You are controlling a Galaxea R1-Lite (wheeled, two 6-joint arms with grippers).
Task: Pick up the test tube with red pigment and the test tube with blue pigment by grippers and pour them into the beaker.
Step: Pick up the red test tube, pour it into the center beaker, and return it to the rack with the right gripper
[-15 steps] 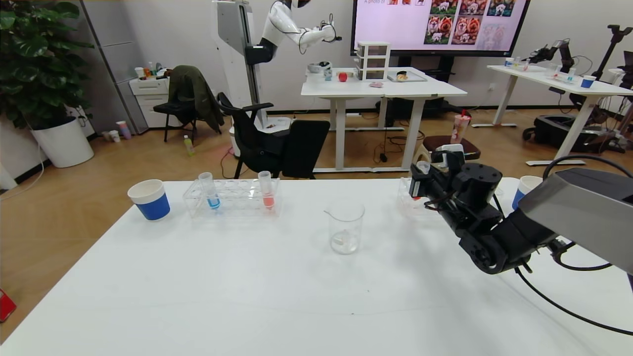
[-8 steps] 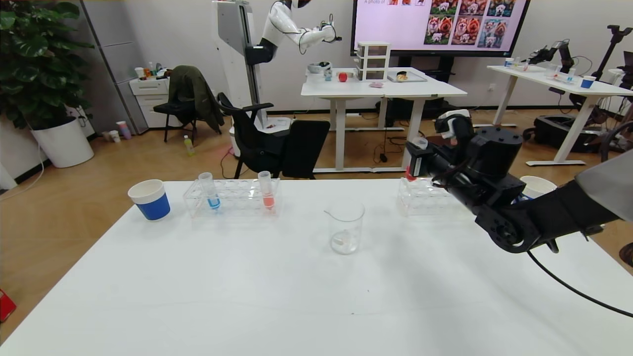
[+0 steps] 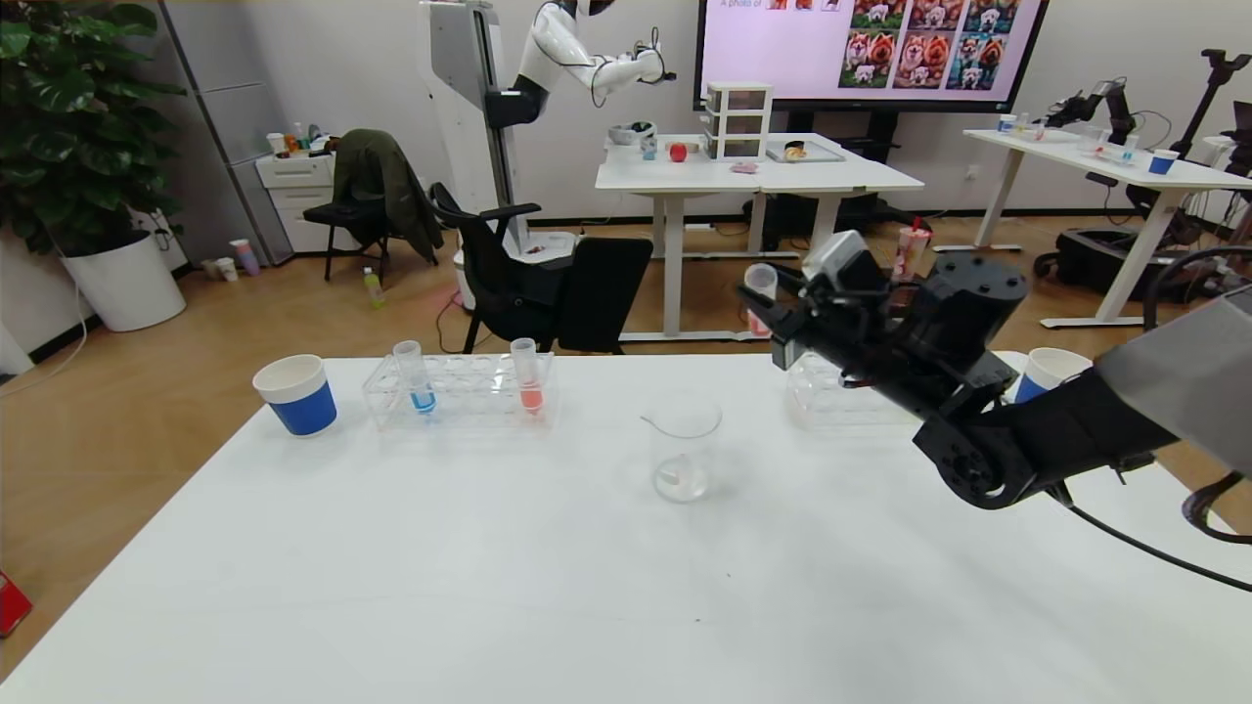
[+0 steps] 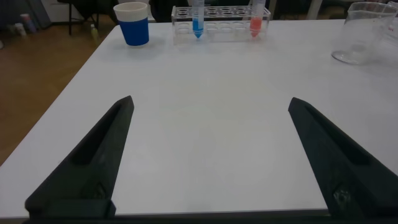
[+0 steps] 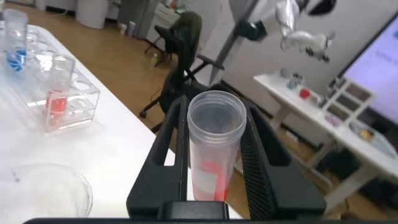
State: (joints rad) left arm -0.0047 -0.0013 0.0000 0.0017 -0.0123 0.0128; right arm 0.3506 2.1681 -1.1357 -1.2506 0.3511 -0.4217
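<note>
Right gripper (image 3: 773, 318) raised above table (image 3: 489, 587), clamping 1 upright test tube with red pigment (image 5: 214, 152), base hidden; left gripper (image 4: 208, 155) spread wide.

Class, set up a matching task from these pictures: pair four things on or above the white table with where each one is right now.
Things:
1. test tube with red pigment
2. test tube with blue pigment
3. beaker
4. left gripper

Places:
A. standing in the clear rack on the robot's left
B. held upright in the right gripper, above the table
C. hovering open and empty over bare table
D. standing mid-table, holding no coloured liquid

Pairs: 1-B, 2-A, 3-D, 4-C
</note>
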